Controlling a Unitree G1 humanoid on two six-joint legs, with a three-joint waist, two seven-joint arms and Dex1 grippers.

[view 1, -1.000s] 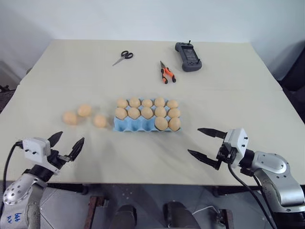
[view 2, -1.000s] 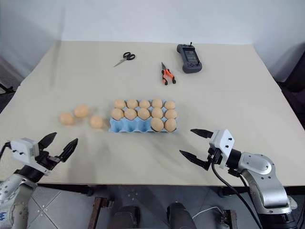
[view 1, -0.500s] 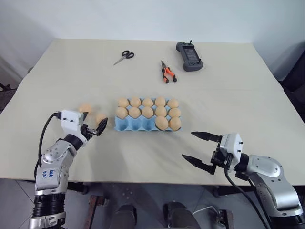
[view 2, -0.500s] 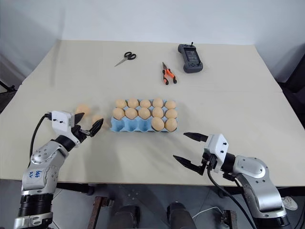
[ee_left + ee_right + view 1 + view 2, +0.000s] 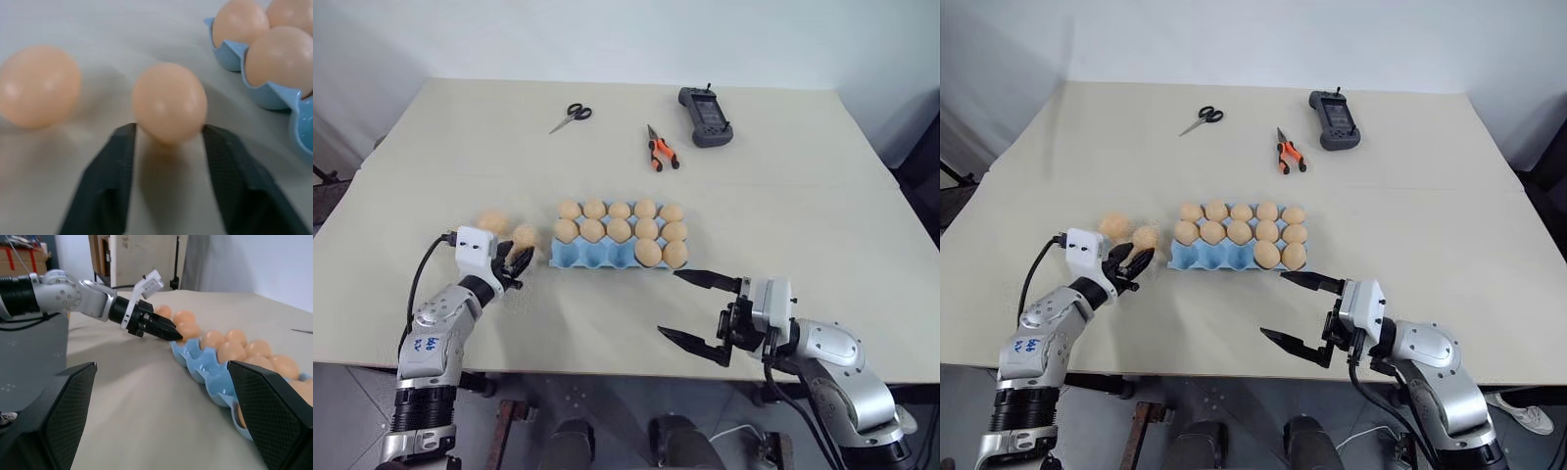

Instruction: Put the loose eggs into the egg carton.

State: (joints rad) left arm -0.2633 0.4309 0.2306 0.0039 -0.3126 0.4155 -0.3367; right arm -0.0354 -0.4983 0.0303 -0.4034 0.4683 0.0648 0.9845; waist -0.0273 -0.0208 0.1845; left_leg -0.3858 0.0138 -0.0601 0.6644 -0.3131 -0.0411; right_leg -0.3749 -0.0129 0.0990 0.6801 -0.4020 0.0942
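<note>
1. Left claw (image 5: 168, 132) narrowed around a loose egg (image 5: 169, 102) on the tabletop (image 5: 783, 186), just left of the egg carton (image 5: 592, 257).
2. Another egg (image 5: 492, 221) lies nearby.
3. Right claw (image 5: 690, 308) spread wide, empty.

The egg carton (image 5: 274, 93) is cut off at the left wrist view's edge

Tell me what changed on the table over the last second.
The left gripper reached forward from the table's near edge to the loose eggs and narrowed its fingers around the egg nearest the egg carton; a firm grip isn't clear yet. The right gripper drifted left, open wide. Carton, its eggs, scissors, pliers and handheld device stayed put.
</note>
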